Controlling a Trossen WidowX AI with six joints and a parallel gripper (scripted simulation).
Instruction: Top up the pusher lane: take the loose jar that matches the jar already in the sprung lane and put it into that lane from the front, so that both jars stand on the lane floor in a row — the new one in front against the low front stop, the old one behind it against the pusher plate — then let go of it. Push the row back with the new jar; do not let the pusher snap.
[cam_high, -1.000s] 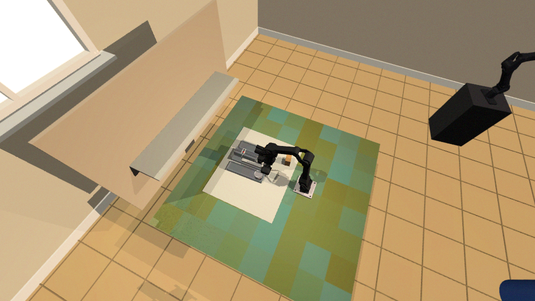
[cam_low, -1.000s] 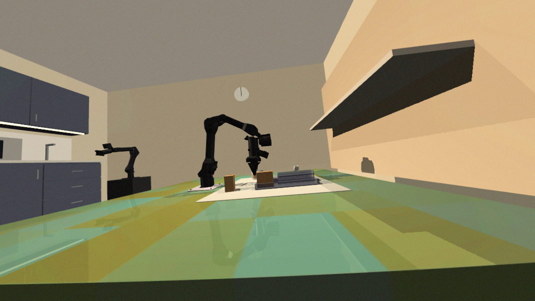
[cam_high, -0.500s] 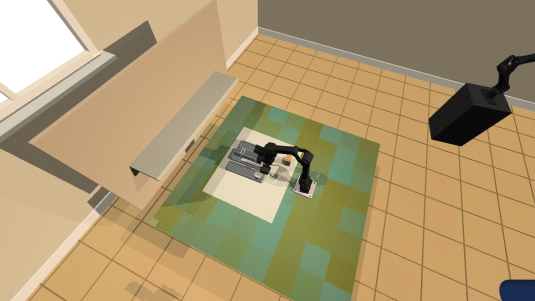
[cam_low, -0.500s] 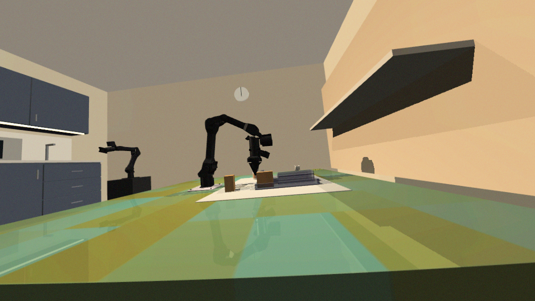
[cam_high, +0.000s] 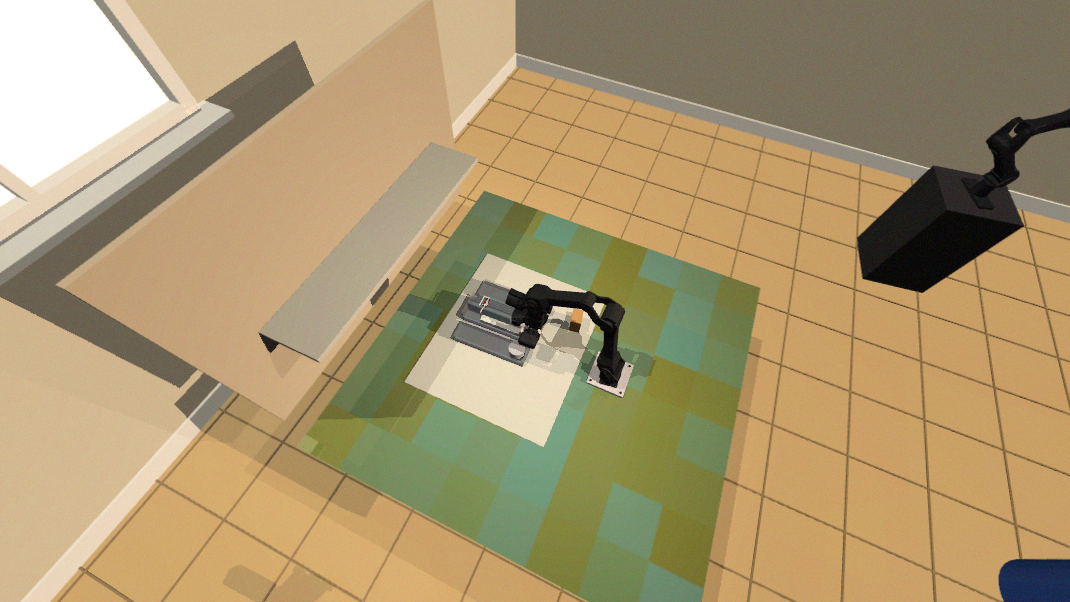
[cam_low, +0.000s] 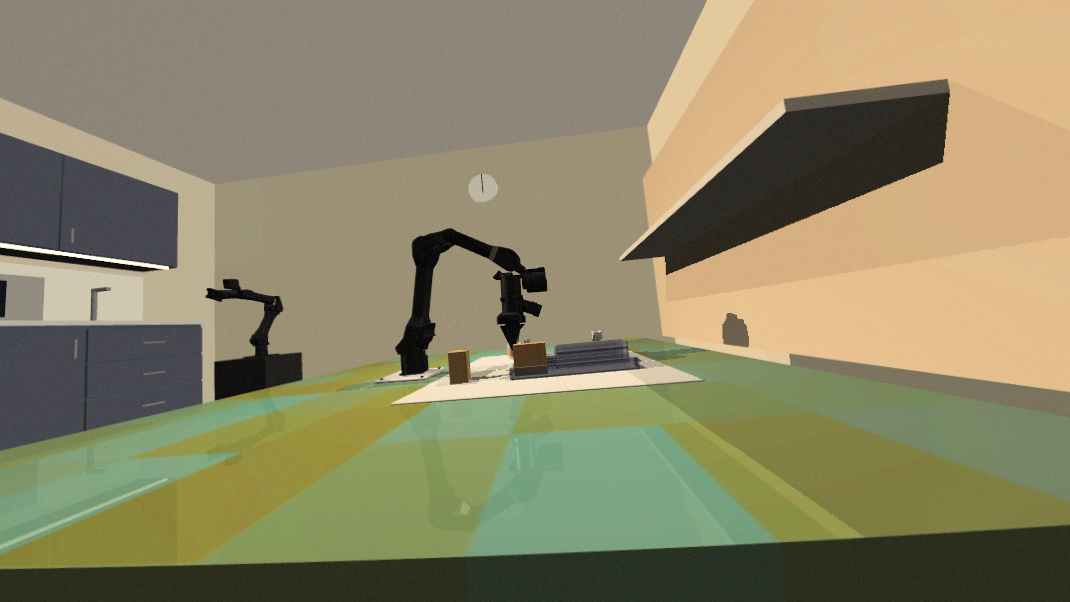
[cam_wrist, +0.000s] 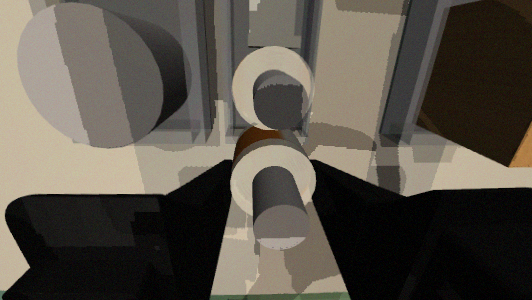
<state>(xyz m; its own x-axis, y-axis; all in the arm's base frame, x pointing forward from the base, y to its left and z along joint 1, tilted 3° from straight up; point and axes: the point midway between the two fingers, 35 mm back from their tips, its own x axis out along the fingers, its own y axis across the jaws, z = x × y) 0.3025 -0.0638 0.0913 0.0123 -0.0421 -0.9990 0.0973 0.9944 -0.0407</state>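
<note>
My gripper (cam_wrist: 270, 167) (cam_low: 511, 344) is shut on a jar (cam_wrist: 280, 225) with an orange-brown body, pale shoulder and grey knob. It holds the jar upright at the front end of the sprung lane (cam_wrist: 312, 35). The lane jar (cam_wrist: 243, 82), with the same pale shoulder and grey knob, stands just beyond it, inside the lane near its front. In the wrist view the two jars meet or overlap; whether they touch cannot be told. A pale grey panel (cam_wrist: 274, 27) lies behind the lane jar. The low front stop and the held jar's base are mostly hidden.
A wide grey round jar (cam_wrist: 90, 75) (cam_high: 516, 348) stands at the front of the lane to the left. A brown box (cam_wrist: 470, 65) (cam_low: 529, 357) stands at the lane to the right. Another orange-brown box (cam_low: 458, 366) (cam_high: 576, 319) stands on the white mat (cam_high: 493, 404) nearer the arm's base.
</note>
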